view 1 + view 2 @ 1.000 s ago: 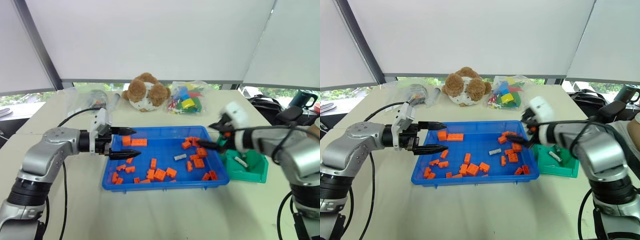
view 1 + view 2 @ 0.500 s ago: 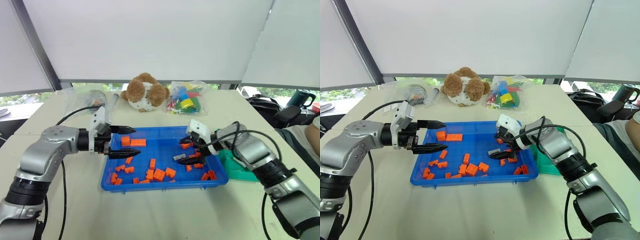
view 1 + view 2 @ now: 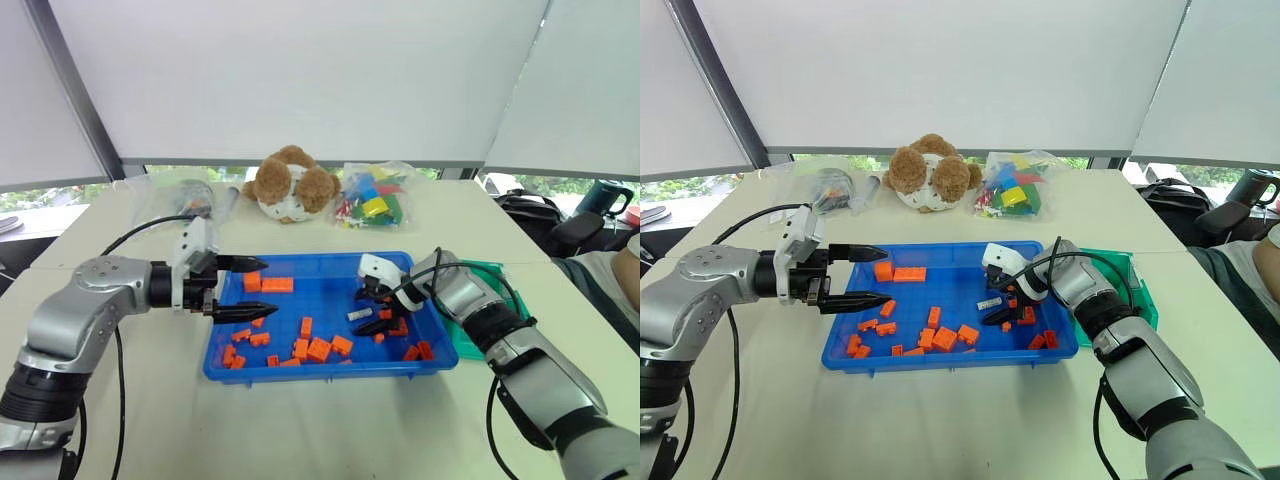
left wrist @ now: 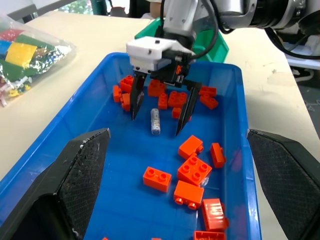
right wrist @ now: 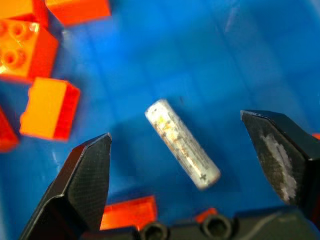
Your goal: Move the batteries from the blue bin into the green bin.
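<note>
**Open fingers hang over a little battery in the blue bin**

Near the front of the blue bin [image 3: 222, 366] lie lots of orange bricks [image 3: 318, 349]. A bit further in, close to the right side, one battery [image 5: 182, 143] lies flat on the bare blue floor. The right gripper [image 4: 161, 108] hangs just above it, tips pointing down. Its two black fingers [image 5: 82, 177] are spread wide, one on each side of the battery. They hold nothing and are not touching it yet.

The battery is a small round stick, grey and silver, with worn, spotty marks along it. It looks hard and smooth, so I think it is light but could roll or slip away if it gets bumped. The best place to grab it is around the middle, with one finger on each long side. The fingers look lined up for that. Some bricks sit near it, so the tips should go down between them and not push them.

On the other side of the bin, the left gripper [image 3: 246, 288] floats over the left edge. Its fingers are open too, and it holds nothing.

Past the right side of the blue bin is the green bin [image 3: 1134, 283], where the battery has to go. Further back on the table are a brown teddy bear [image 3: 291, 184] and a bag of colourful blocks [image 3: 371, 195]
</note>
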`<state>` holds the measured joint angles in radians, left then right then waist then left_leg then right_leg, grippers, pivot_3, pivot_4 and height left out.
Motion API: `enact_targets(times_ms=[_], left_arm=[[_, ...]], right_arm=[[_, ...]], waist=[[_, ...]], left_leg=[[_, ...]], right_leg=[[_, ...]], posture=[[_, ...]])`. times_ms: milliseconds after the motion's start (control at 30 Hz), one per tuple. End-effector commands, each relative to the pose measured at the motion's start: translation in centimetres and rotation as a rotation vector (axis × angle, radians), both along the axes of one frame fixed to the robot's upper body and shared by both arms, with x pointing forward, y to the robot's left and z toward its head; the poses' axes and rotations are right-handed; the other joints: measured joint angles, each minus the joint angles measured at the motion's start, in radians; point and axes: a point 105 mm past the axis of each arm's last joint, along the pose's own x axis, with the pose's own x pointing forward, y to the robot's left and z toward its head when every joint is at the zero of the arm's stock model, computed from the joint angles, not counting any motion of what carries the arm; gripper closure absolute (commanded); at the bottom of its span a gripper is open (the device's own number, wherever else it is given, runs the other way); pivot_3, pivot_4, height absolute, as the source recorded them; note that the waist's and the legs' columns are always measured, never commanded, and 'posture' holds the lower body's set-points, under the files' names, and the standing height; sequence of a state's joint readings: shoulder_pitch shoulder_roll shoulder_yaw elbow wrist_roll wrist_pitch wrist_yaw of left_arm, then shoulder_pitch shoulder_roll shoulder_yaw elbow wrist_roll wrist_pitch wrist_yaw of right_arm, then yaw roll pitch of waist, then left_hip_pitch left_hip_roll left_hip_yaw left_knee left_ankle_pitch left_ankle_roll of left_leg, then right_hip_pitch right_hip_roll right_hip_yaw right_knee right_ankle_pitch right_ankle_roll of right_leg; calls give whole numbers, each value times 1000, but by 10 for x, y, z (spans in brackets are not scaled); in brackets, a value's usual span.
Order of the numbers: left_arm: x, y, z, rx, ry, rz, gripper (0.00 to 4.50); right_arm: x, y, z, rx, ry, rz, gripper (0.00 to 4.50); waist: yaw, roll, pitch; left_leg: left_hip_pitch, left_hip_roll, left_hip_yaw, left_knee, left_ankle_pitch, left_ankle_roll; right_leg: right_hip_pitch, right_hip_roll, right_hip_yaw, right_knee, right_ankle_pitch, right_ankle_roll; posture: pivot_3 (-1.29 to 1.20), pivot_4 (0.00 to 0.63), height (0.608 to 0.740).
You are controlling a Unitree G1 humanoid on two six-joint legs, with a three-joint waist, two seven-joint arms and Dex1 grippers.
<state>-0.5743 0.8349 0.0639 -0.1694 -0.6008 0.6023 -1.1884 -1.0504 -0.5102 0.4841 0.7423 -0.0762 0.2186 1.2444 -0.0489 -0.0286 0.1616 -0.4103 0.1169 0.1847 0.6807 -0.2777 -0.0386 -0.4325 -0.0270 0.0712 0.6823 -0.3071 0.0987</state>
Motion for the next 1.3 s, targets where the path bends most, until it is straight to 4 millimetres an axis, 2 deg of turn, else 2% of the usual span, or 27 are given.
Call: enact_targets(times_ms=[33,133,267,333,433,533,633,700,733,767,867,967,1100,1233,1267,1300], left_arm=[[-4,1,12,-5,-53,4,0],[-4,1,12,-5,-55,6,0],[-3,0,11,-7,-55,3,0],[-3,-1,10,-9,-55,0,0],[-2,-2,10,-17,-55,-3,0],[-3,-3,9,-21,-52,-5,0],[-3,-5,7,-27,-48,-11,0],[-3,-6,6,-32,-46,-16,0],[-2,-8,6,-37,-42,-23,0],[-1,-9,5,-40,-40,-29,0],[1,-12,4,-45,-32,-53,0],[2,-15,5,-51,-31,-69,0],[4,-17,5,-56,-32,-79,0],[4,-19,6,-69,-26,-83,0],[4,-19,7,-71,-25,-82,0],[4,-18,7,-78,-23,-80,0]], right_arm=[[3,-3,-4,-47,-9,8,827],[4,-2,-2,-35,-5,9,2450],[4,2,11,4,-31,2,4493],[4,5,28,61,-65,-16,4480],[3,-7,59,80,-200,-71,4480],[1,-38,101,152,-355,-265,4480],[-11,-75,129,260,-409,-479,4480],[-22,-107,133,235,-442,-609,4480],[-31,-129,128,185,-453,-687,4480],[-37,-143,124,148,-459,-736,4480],[-54,-157,103,135,-389,-793,4480],[-60,-164,86,115,-351,-821,4480],[-63,-171,74,108,-331,-849,2511],[-68,-174,82,121,-343,-858,385],[-69,-173,86,123,-354,-850,59],[-70,-169,92,152,-359,-833,59]], waist=[[-3,0,0],[-6,0,0],[-8,0,0],[-10,0,0],[-9,1,1],[-3,1,1],[4,1,1],[7,1,0],[13,1,0],[17,0,0],[14,0,0],[0,1,0],[1,1,0],[7,1,0],[8,1,0],[8,1,0]], left_leg=[[0,0,0,0,0,0],[1,0,0,0,0,0],[1,0,0,0,0,0],[1,0,0,0,0,0],[1,0,0,0,0,0],[1,0,0,0,0,0],[1,0,0,0,0,0],[1,0,0,0,0,0],[1,0,0,0,0,0],[1,0,0,0,0,0],[1,0,0,0,0,0],[2,0,0,0,0,0],[2,0,-1,-1,0,0],[2,0,0,0,0,0],[2,0,0,0,0,0],[2,0,0,0,0,0]], right_leg=[[0,0,0,0,0,0],[1,0,0,0,0,0],[2,0,0,0,0,0],[2,0,0,0,0,0],[1,0,0,1,0,0],[1,0,-1,1,0,0],[1,-1,0,0,0,0],[1,-1,0,0,0,0],[1,-1,0,0,0,0],[2,-1,0,-1,0,0],[2,-1,0,-2,0,0],[2,0,0,-1,0,0],[2,0,0,-1,0,0],[2,0,0,-1,0,0],[2,0,0,-1,0,0],[2,0,0,-1,0,0]], posture=[[0,150,733],[0,150,733],[0,150,733],[0,150,733],[0,150,733],[0,150,733],[0,150,733],[0,150,733],[0,150,733],[0,150,733],[0,150,733],[0,150,733],[0,150,733],[0,150,733],[0,150,733],[0,150,733]])
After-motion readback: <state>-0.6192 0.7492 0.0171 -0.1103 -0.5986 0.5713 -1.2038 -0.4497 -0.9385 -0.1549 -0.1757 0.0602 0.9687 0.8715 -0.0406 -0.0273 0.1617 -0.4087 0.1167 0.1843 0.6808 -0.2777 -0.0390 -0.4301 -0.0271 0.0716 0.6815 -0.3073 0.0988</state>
